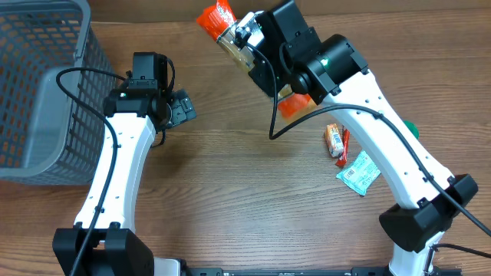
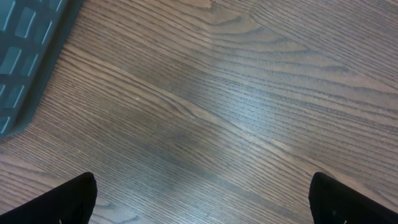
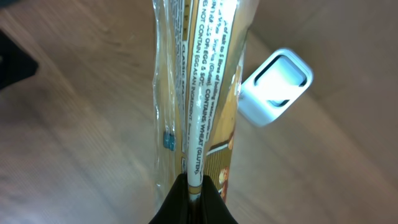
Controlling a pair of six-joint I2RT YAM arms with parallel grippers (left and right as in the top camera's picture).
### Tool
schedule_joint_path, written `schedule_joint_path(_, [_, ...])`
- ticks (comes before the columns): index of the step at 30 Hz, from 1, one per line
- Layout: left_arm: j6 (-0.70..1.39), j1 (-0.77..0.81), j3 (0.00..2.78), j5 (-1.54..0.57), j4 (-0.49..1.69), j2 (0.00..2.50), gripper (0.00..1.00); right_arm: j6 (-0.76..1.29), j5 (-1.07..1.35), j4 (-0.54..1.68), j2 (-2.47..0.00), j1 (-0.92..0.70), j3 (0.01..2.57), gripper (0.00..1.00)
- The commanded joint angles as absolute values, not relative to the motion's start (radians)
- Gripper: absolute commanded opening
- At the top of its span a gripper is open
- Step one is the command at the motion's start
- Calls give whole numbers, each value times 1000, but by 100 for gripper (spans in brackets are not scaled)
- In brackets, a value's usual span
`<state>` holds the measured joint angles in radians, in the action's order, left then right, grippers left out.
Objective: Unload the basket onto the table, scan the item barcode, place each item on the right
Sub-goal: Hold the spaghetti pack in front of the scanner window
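Note:
The item is a long clear snack packet (image 1: 222,31) with orange ends, held up above the far middle of the table. My right gripper (image 1: 255,55) is shut on it. In the right wrist view the gripper (image 3: 194,190) pinches the packet's printed back seam (image 3: 199,93), which runs straight up the frame. A white scanner with a dark window (image 3: 277,87) lies on the table just right of the packet. I cannot make out a barcode. My left gripper (image 1: 182,107) is open beside the basket, and its wrist view shows the gripper (image 2: 202,205) spread wide over bare wood.
A grey mesh basket (image 1: 38,84) fills the left side; its corner (image 2: 25,50) shows in the left wrist view. A small red sweet wrapper (image 1: 335,139), a white and teal sachet (image 1: 358,172) and a green object (image 1: 412,129) lie on the right.

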<state>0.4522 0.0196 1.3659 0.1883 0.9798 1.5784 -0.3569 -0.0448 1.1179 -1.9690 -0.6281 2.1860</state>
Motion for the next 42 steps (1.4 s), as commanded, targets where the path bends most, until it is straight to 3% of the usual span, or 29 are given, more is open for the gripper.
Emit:
schedule_joint_path(1, [441,19,1368,198,979,1583,100,-514,-98,1039,-2007,-633,2229,3])
schedule_joint_path(26, [441,19,1368,198,979,1583,100,-1185,-513,224,-2384,-632,2229,3])
schedule_joint_path(42, [441,19,1368,198,979,1583,100,-1206,-488,-228,-2511,-570,2229,3])
